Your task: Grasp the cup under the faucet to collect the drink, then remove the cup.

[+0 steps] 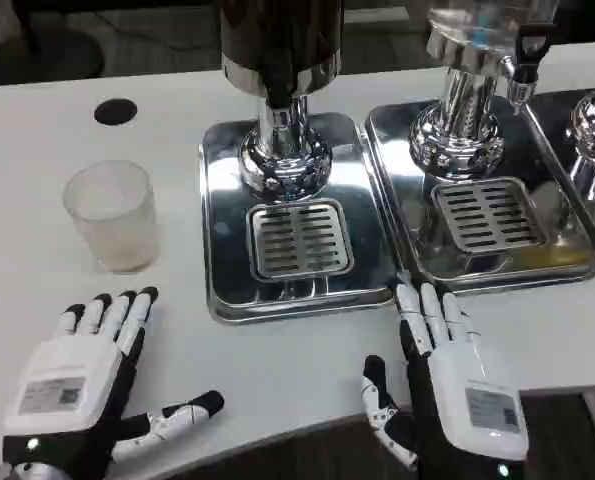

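— Spreading flat, the fingers of the left hand and the right hand hold nothing, both near the table's front edge.

— And the cup?

— One frosted, translucent plastic cup, upright toward the left edge, just beyond the left fingertips, apart from them.

— Around it?

— Three shiny steel drip trays with slotted grates along the back; chrome dispenser columns rise from them. A round black hole sits at the back left.
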`<state>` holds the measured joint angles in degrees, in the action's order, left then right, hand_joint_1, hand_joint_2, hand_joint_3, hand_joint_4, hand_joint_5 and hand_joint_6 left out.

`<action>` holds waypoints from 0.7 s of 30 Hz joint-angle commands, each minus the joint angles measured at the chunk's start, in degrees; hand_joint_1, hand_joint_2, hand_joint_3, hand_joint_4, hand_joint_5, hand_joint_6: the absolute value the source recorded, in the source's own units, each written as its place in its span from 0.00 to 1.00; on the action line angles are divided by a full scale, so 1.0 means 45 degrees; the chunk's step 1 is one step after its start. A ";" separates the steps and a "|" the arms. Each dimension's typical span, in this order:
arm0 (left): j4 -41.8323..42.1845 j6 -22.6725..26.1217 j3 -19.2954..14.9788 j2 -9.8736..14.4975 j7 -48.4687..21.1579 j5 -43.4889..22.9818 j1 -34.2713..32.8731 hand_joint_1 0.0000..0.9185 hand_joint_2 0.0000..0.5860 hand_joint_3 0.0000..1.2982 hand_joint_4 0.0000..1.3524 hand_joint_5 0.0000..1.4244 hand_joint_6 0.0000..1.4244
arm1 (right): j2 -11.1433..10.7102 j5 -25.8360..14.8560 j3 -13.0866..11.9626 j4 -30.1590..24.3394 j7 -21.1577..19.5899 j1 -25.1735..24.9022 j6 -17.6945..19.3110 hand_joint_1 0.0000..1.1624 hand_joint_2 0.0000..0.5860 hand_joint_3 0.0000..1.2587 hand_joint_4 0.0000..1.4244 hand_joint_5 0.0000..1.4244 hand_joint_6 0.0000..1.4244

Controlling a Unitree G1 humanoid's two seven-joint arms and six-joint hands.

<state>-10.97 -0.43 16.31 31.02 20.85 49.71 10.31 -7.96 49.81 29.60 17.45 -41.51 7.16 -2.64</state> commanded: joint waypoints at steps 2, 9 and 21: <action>0.0116 0.0182 -0.0109 -0.0028 -0.0050 -0.0051 0.0036 0.00 0.13 0.00 0.00 0.00 0.00 | -0.0144 -0.0171 -0.0118 -0.0220 0.0136 0.0018 0.0231 0.46 0.91 0.06 0.00 0.00 0.06; 0.0197 0.0114 -0.0126 -0.0052 -0.0030 -0.0172 0.0075 0.00 0.12 0.00 0.00 0.00 0.00 | -0.0169 -0.0233 -0.0170 -0.0296 0.0180 0.0026 0.0249 0.47 0.91 0.06 0.00 0.00 0.06; -0.0119 -0.0662 -0.0982 0.0033 0.0311 -0.1317 0.0174 0.00 0.12 0.00 0.00 0.00 0.00 | -0.0038 -0.0250 -0.0160 -0.0319 0.0218 -0.0143 0.0164 0.47 0.91 0.07 0.00 0.00 0.06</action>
<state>-10.70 -2.92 13.39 30.92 21.16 44.92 10.72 -8.51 49.01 29.26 16.86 -41.06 7.13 -2.20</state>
